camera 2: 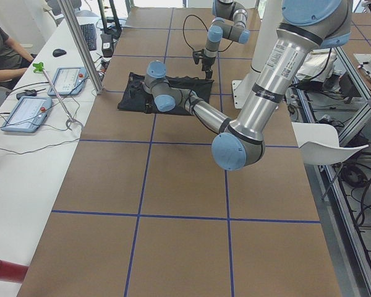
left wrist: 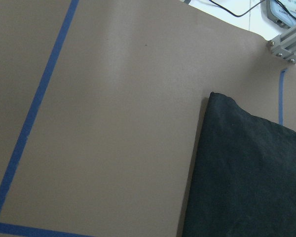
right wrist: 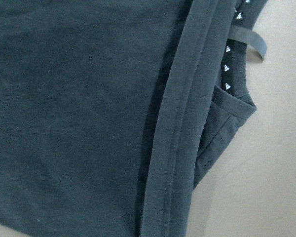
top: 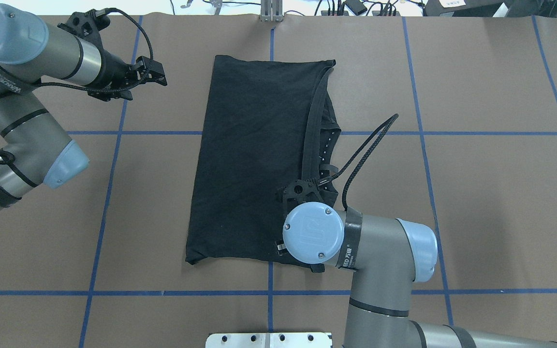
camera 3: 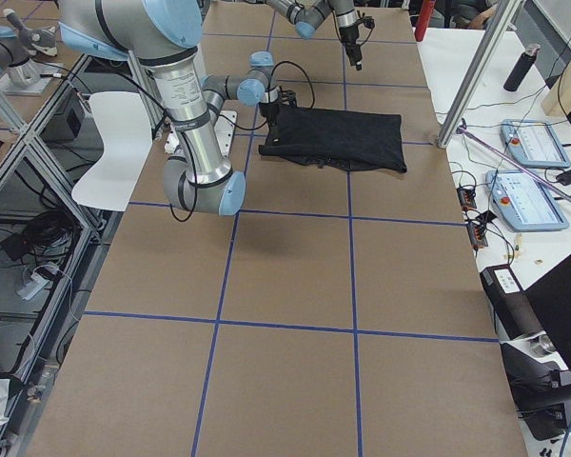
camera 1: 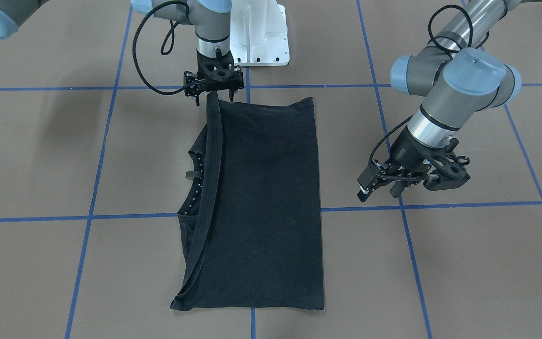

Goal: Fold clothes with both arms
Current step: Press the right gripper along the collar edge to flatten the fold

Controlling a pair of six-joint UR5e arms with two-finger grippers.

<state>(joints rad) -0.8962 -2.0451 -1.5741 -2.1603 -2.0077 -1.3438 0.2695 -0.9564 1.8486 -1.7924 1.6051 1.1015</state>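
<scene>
**A:** Why does the shirt (top: 254, 159) lie across the table (top: 452, 217), running from the robot's edge toward the far edge?

**B:** It's folded into a long strip, plain side up. I'd guess it's ready for a crosswise fold.

**A:** And the right arm (top: 380, 241)?

**B:** It's over the near right corner. The right fingers (camera 1: 199, 100) look spread, straddling the hem and gripping nothing.

**A:** The left arm (top: 32, 53)?

**B:** It's off the shirt's far left corner. The left fingers (camera 1: 367, 180) are released and empty.

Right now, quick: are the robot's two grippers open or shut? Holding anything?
Left gripper: open, holding nothing.
Right gripper: looks open, over a corner of the black T-shirt, not gripping it.
</scene>
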